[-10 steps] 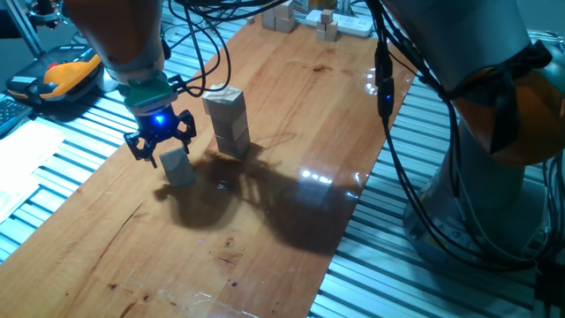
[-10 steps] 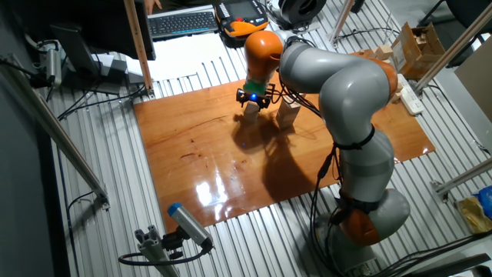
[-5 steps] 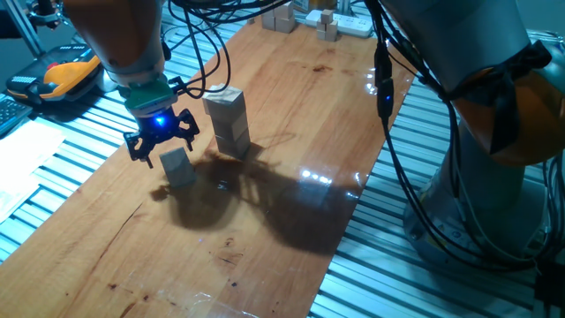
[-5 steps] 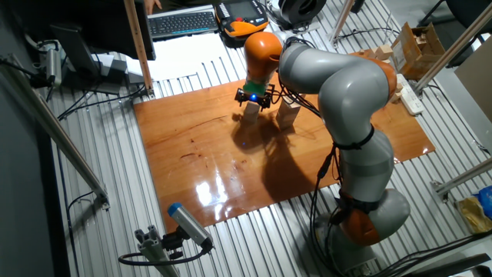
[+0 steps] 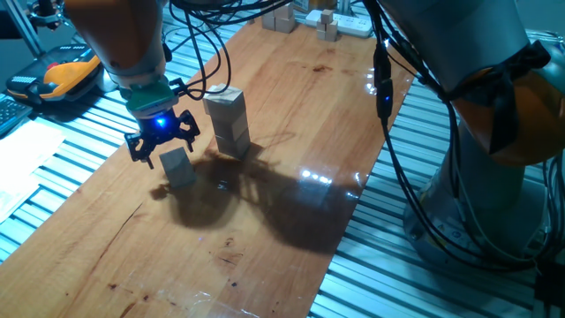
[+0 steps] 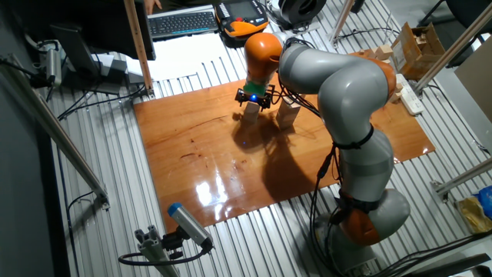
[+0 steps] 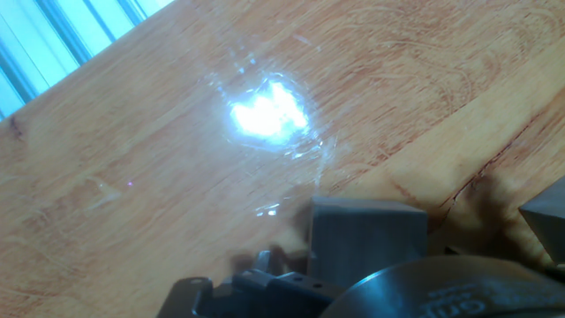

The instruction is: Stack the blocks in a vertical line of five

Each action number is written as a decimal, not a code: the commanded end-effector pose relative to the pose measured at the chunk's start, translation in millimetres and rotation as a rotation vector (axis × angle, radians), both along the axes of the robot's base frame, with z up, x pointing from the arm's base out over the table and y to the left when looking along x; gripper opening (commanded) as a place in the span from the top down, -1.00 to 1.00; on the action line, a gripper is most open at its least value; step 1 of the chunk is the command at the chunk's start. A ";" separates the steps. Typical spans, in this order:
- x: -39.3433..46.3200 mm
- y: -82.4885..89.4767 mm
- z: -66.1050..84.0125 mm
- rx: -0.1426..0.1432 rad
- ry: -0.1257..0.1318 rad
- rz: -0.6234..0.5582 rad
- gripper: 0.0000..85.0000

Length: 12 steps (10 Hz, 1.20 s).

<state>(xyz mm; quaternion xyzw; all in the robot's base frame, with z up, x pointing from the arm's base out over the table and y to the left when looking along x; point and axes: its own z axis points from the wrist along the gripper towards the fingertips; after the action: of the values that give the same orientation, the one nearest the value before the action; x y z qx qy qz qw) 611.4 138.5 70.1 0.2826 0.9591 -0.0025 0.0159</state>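
Arm bent low over table, gripper (image 5: 161, 146) pointing down — jaws apart, just above lone block (image 5: 177, 165), stack (image 5: 227, 122) beside

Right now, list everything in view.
block: one, pale wood, on the table under the gripper
stack: one upright pile of blocks, pale wood, beside the lone block; number unclear
far blocks: a cluster, pale wood, table's far end
table: one, brown wood, on slatted metal
keyboard: one, black, beyond the table
device: one, orange and black, off the table's edge
cables: several, black, hanging over the table
arm: one, grey with orange joints
gripper: one, black with blue light, open just above the lone block
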 end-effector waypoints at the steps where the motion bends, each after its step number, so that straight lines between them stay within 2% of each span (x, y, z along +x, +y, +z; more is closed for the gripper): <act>1: 0.0 0.1 -0.7 0.000 0.000 -0.002 -1.00; 12: 2.6 -5.1 -8.2 -0.013 -0.008 -0.005 -1.00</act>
<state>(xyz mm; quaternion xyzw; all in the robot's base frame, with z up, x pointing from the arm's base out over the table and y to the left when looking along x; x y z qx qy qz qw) 614.0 133.3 61.7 0.2853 0.9582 -0.0076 0.0219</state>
